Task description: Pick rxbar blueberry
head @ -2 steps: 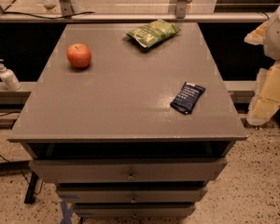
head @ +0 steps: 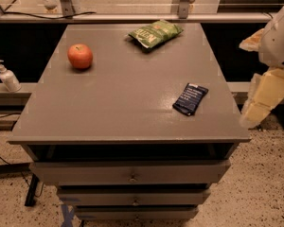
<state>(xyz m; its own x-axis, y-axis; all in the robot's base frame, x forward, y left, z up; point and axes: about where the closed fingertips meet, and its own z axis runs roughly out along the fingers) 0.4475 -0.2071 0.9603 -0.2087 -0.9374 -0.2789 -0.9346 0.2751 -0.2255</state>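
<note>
The rxbar blueberry (head: 190, 99), a small flat dark navy wrapper with white text, lies on the right part of the grey table top (head: 128, 98), near its front right corner. My gripper (head: 261, 100), cream and white, hangs off the table's right edge, to the right of the bar and higher, apart from it. It holds nothing that I can see.
A red apple (head: 80, 56) sits at the back left of the table top. A green crinkly chip bag (head: 155, 33) lies at the back centre. Drawers (head: 132, 176) are below the top. A white pump bottle (head: 7, 76) stands on a ledge to the left.
</note>
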